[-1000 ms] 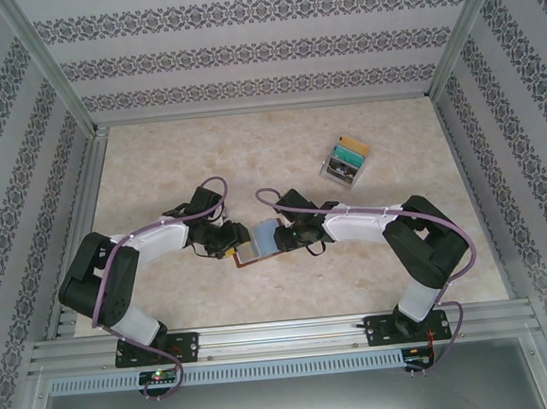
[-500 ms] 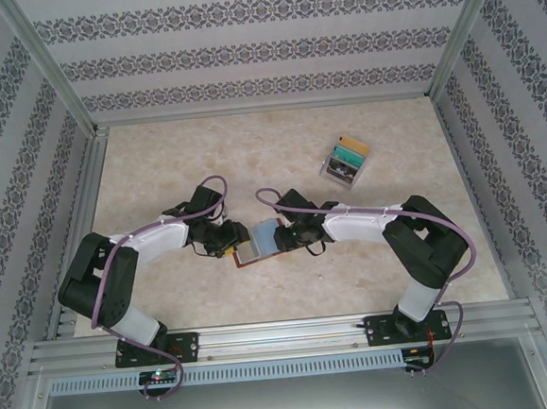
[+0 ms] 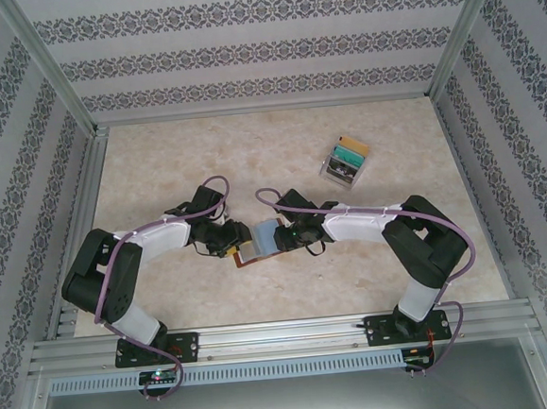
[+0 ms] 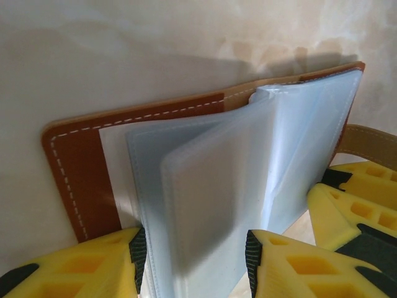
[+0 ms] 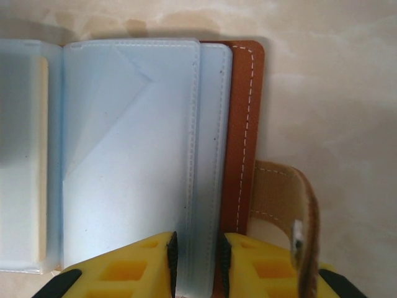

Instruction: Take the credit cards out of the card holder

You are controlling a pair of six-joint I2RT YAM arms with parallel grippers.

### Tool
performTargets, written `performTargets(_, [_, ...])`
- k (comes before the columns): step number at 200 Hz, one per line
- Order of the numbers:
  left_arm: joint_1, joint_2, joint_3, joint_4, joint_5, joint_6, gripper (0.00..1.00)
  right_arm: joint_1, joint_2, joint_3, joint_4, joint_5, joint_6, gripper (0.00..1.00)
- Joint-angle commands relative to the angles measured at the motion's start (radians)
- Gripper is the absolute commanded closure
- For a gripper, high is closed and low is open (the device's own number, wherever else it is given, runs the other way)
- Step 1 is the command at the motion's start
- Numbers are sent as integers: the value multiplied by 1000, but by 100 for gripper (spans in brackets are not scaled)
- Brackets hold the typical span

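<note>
Right wrist — card holder (image 5: 243,124) open, blue leaf under part-open right pincer (image 5: 197,261)

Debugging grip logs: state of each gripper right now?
Left gripper: around card holder sleeves; grip cannot be told.
Right gripper: part open at a card holder sleeve.

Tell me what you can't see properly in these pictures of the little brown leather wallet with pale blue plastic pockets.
Left wrist view: the cloudy pale blue plastic pockets of the brown leather wallet blur anything inside.
Top view: the left gripper and right gripper cover most of the wallet.
Right wrist view: the tan snap tab runs off the bottom edge.
Top view: the clear plastic box is too small to count its cards.
</note>
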Motion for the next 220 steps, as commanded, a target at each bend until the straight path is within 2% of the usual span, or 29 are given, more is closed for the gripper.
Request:
performTargets(1, [-21, 8, 3, 51, 31, -5, 52, 22, 48, -8, -3, -18, 20, 71])
performTargets(29, [-24, 10, 4, 58, 38, -5, 50, 21, 46, -6, -4, -18, 20, 71])
performTargets(60, [-28, 19, 15, 70, 54, -3, 37, 21, 46, -5, -6, -19, 20, 71])
performTargets(73, [-30, 18, 20, 69, 55, -1, 25, 21, 46, -6, -6, -18, 21, 71])
performTargets(91, [-33, 17, 21, 71, 59, 4, 17, 21, 46, -6, -6, -19, 21, 71])
performTargets(124, [-34, 12, 32, 37, 42, 15, 17, 21, 41, -9, -5, -13, 23, 71])
performTargets(147, [-33, -24, 52, -84, -58, 47, 18, 21, 37, -11, -7, -8, 24, 71])
performTargets(167, [-35, -66, 53, -123, -97, 55, 20, 20, 39, -11, -3, -10, 25, 71])
performTargets(220, [-34, -31, 51, -52, -26, 46, 31, 22, 44, -15, 1, -12, 26, 71])
